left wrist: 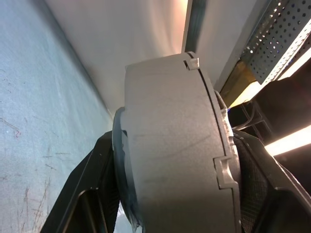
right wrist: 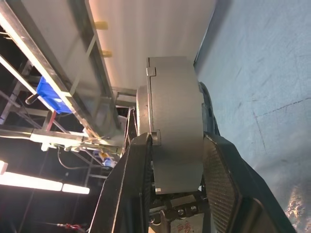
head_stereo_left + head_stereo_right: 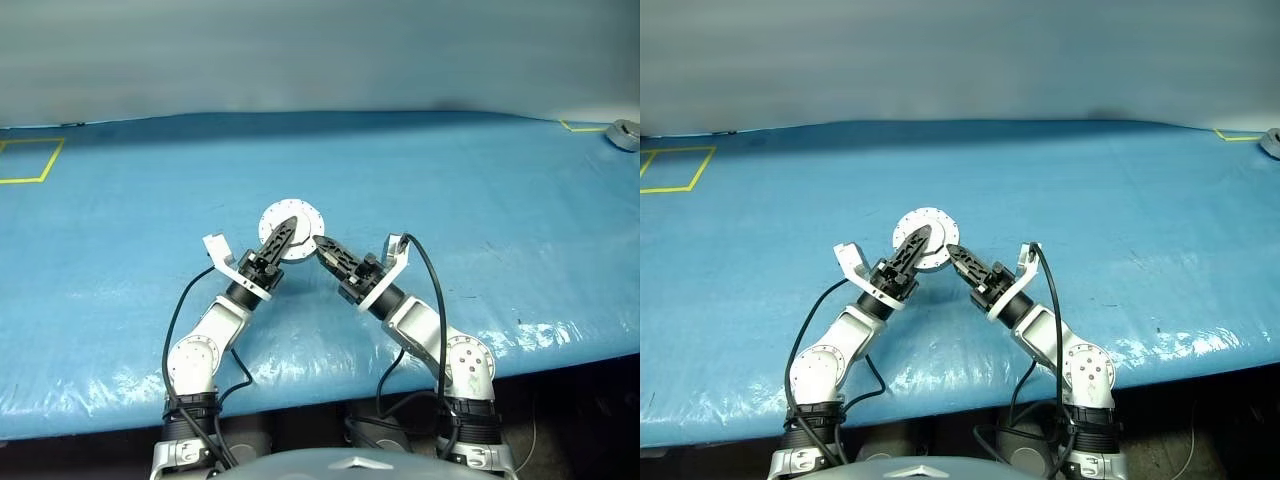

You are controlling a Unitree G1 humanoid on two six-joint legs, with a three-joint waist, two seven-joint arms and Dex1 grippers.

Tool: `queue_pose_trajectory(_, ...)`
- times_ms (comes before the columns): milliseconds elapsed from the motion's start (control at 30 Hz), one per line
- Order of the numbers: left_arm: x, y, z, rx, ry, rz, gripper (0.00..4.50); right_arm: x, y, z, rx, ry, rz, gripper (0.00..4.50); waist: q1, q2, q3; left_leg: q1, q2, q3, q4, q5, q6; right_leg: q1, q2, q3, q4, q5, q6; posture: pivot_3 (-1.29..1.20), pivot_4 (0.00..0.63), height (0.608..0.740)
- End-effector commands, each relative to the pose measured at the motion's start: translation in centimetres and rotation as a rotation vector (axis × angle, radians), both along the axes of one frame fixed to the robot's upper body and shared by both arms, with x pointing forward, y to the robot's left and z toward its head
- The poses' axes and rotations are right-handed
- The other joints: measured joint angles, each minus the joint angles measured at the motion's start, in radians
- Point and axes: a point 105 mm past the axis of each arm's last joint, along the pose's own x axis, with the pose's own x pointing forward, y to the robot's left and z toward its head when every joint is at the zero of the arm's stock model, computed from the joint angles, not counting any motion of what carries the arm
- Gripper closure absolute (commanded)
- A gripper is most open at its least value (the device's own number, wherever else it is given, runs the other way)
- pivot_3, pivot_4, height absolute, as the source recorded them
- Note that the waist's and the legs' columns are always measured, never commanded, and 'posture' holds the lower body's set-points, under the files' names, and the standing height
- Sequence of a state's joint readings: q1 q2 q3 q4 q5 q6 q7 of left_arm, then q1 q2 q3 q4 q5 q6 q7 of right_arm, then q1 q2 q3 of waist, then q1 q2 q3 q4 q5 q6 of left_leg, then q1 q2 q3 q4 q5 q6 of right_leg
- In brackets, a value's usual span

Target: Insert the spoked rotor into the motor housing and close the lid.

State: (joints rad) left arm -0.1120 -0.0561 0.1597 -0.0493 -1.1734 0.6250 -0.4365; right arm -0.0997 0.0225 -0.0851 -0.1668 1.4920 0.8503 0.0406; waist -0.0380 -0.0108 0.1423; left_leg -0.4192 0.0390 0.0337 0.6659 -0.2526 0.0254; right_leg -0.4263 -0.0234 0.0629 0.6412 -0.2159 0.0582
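Observation:
Both grippers hold a round grey drum, the motor housing (image 1: 170, 145), just above the middle of the blue table. Its upward face is a silver-grey disc with a raised middle circle, which looks like the lid (image 3: 300, 222). My left gripper (image 3: 285, 236) is shut on the drum, one black finger lying across the top face and the other underneath. My right gripper (image 3: 322, 246) is shut on its near right edge. In the right wrist view the housing (image 2: 177, 141) fills the gap between both fingers (image 2: 131, 194). The spoked rotor is hidden.
The blue table cover (image 3: 480, 200) stretches wide on every side of the hands. A small grey object (image 3: 624, 133) lies at the far right corner. A yellow tape square (image 3: 30, 160) marks the far left. The table's front edge runs just before the arms.

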Motion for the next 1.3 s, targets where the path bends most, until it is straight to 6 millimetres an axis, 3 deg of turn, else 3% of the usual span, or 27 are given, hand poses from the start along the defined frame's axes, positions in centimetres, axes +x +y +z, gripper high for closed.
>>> queue_pose_trajectory(33,0.2,-0.2,0.5,0.044,-0.029,-0.002,1.84,-0.7,0.8,2.5,0.029,-0.108,0.025,3.25,0.000,0.000,0.000,0.000,0.000,0.000,0.000,0.000,0.000,0.000,0.000,0.000,0.000,0.000,0.000,0.00,0.150,0.740)
queue_pose_trajectory(167,0.4,0.0,-0.1,0.082,-0.013,0.017,1.84,-0.6,0.8,2.7,0.052,-0.124,0.025,3.25,0.000,0.000,0.000,0.000,0.000,0.000,0.000,0.000,0.000,0.000,0.000,0.000,0.000,0.000,0.000,0.00,0.150,0.740)
queue_pose_trajectory(200,0.4,0.0,-0.3,0.107,-0.011,0.020,1.84,-0.7,0.9,2.8,0.056,-0.133,0.029,2.60,0.000,0.000,0.000,0.000,0.000,0.000,0.000,0.000,0.000,0.000,0.000,0.000,0.000,0.000,0.000,0.00,0.150,0.740)
queue_pose_trajectory(333,0.3,0.1,0.1,0.096,-0.032,0.020,1.84,-0.5,1.1,2.3,0.047,-0.091,0.034,1.42,0.000,0.000,0.000,0.000,0.000,0.000,0.000,0.000,0.000,0.000,0.000,0.000,0.000,0.000,0.000,0.00,0.150,0.740)
queue_pose_trajectory(767,1.9,4.0,1.8,0.069,-0.066,0.182,1.84,-0.4,0.8,2.2,0.049,-0.082,0.006,1.42,-0.003,0.000,0.000,0.001,0.000,0.000,0.000,0.000,0.000,0.000,0.000,0.000,0.001,0.000,0.000,0.00,0.150,0.740)
queue_pose_trajectory(967,2.6,4.8,2.0,0.130,-0.063,0.245,2.11,-0.4,0.9,2.2,0.047,-0.088,0.012,1.40,0.005,-0.001,0.000,0.000,0.000,-0.001,0.000,0.000,0.000,0.000,0.000,-0.001,0.001,0.001,0.001,0.00,0.150,0.740)
queue_pose_trajectory(1133,3.3,6.9,2.2,0.184,-0.062,0.354,2.11,-0.2,0.6,2.2,0.022,-0.099,-0.018,1.40,0.002,-0.001,0.000,0.000,-0.001,-0.001,0.000,0.000,0.000,0.000,-0.001,0.000,0.000,0.001,0.002,0.00,0.150,0.740)
queue_pose_trajectory(1300,5.0,10.1,1.3,0.283,-0.006,0.485,2.11,1.1,-0.9,0.5,-0.249,-0.142,-0.156,1.40,0.000,-0.001,0.000,0.000,-0.001,-0.001,0.000,0.001,-0.001,0.000,0.001,0.000,0.001,0.003,0.005,0.00,0.150,0.740)
